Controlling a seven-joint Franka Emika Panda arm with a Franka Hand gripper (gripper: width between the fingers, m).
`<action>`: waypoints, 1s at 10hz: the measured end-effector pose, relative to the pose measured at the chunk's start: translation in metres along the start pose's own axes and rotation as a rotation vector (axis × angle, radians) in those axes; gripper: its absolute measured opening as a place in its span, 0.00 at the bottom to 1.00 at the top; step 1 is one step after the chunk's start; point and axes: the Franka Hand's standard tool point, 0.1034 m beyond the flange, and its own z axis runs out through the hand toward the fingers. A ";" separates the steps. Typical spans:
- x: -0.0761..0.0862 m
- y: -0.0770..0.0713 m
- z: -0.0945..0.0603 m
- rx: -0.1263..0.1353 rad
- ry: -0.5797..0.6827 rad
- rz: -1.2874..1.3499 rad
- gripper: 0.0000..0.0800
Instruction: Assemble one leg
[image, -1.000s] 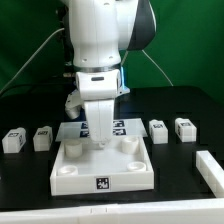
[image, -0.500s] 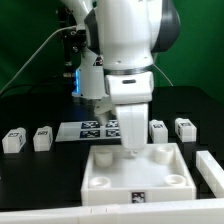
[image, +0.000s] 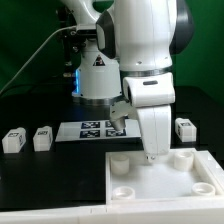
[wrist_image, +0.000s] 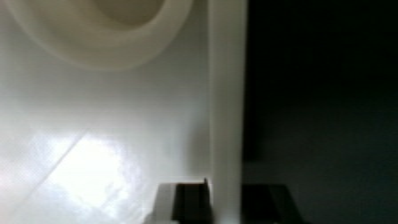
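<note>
Biggest thing first: the white panel (image: 165, 188) fills the front of the exterior view, and my gripper (image: 152, 152) is down on its rear rim. The wrist view backs that up. The fingers (wrist_image: 182, 202) sit one on each side of that rim, nearly closed, pinching the panel wall and nothing else, with a round socket (wrist_image: 125, 20) just inside.

I read this as the positioning step: getting the panel placed before any leg goes in.

Behind the panel lies the marker board (image: 90, 128). The leg (image: 185, 128) stands just behind the panel's rear corner on the exterior view's right, near the fingers but apart from them. A second leg (image: 42, 138) and a third leg (image: 13, 141) sit well off the panel's other side.

Next call, as I judge it: release the rim, lift clear, swing to that leg and square the jaws across its block.
</note>
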 end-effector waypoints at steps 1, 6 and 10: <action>0.000 0.001 0.000 -0.002 -0.005 -0.013 0.08; -0.001 0.001 0.000 -0.001 -0.006 -0.003 0.39; -0.002 0.001 0.000 -0.001 -0.006 -0.001 0.75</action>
